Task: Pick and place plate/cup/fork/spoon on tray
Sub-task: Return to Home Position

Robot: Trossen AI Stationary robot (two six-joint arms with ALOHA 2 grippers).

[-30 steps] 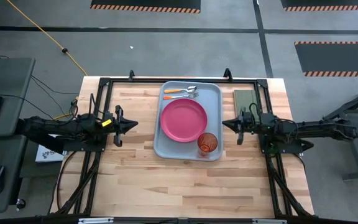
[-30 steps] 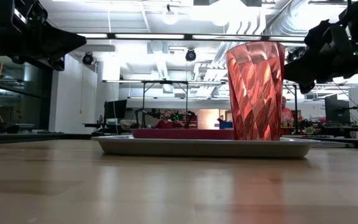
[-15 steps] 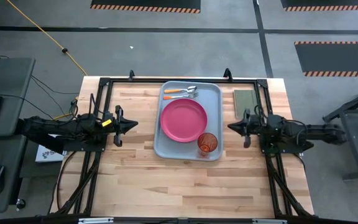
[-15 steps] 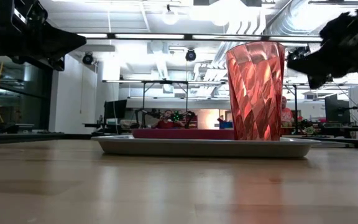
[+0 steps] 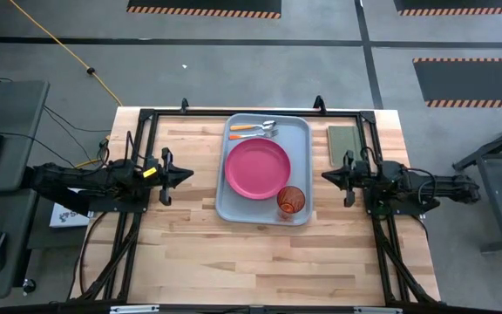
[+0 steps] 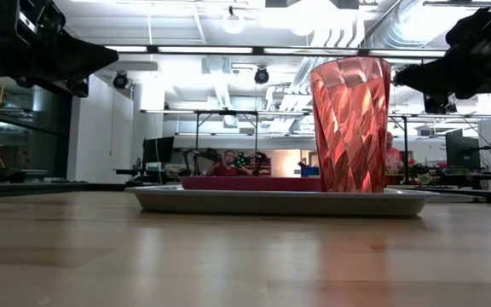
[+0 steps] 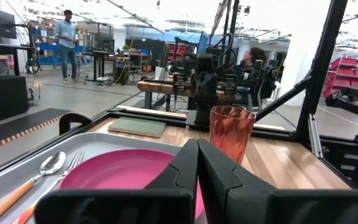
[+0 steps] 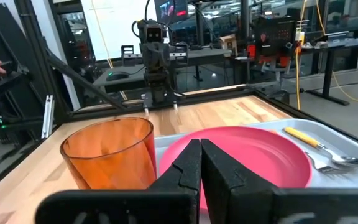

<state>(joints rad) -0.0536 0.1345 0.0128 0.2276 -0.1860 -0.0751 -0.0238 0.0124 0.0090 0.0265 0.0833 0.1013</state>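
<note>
The grey-blue tray (image 5: 304, 131) lies on the table's far middle. The pink plate (image 5: 257, 168) lies flat in its middle. The red-orange cup (image 5: 291, 201) stands upright on the tray's near right corner. The fork (image 5: 253, 135) and the spoon (image 5: 251, 126) lie side by side along the tray's far end. My left gripper (image 5: 189, 174) is shut and empty, left of the tray. My right gripper (image 5: 325, 176) is shut and empty, right of the tray. The cup also shows in the low view (image 6: 350, 124) and in both wrist views (image 7: 231, 131) (image 8: 110, 153).
A dark green pad (image 5: 342, 144) lies at the table's far right, beside the tray. Black frame rails (image 5: 146, 115) run round the table's left, far and right sides. Bare wood (image 5: 251, 262) lies toward the near edge.
My right gripper has drawn back from the tray toward the table's right edge, staying shut. The left arm and all things on the tray have kept still.
</note>
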